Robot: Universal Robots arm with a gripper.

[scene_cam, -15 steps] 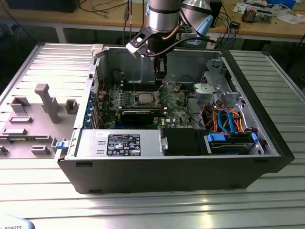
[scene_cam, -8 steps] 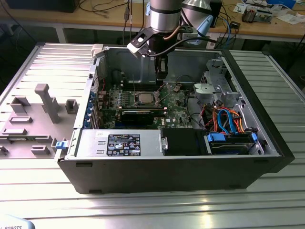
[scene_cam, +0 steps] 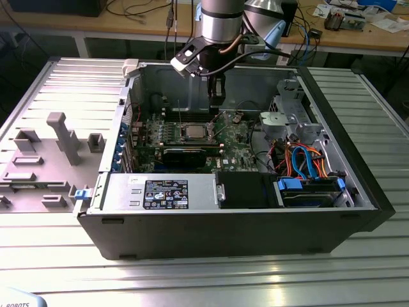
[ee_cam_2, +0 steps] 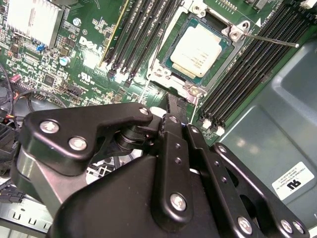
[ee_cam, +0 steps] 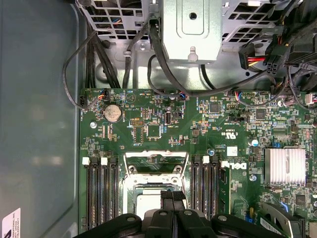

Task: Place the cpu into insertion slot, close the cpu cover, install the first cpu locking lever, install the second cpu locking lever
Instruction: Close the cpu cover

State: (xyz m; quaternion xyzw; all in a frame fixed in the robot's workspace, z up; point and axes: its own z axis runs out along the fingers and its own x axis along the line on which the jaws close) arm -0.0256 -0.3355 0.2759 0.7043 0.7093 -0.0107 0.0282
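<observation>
Matt silvery metal cpu (ee_cam_2: 200, 48), glossy green board (ee_cam_2: 89, 49).

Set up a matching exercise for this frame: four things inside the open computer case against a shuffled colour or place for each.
1. cpu
2. memory slots
3. coin battery
4. gripper

a. black, over the green board
b. round silver disc
c. long black rows either side of the insertion slot
d. silvery square seated in the insertion slot

Pairs: 1-d, 2-c, 3-b, 4-a

Arm (scene_cam: 220, 19) held vertical, gripper (scene_cam: 217, 99) pointing straight down, fingers (ee_cam: 168, 199) pressed together.
</observation>
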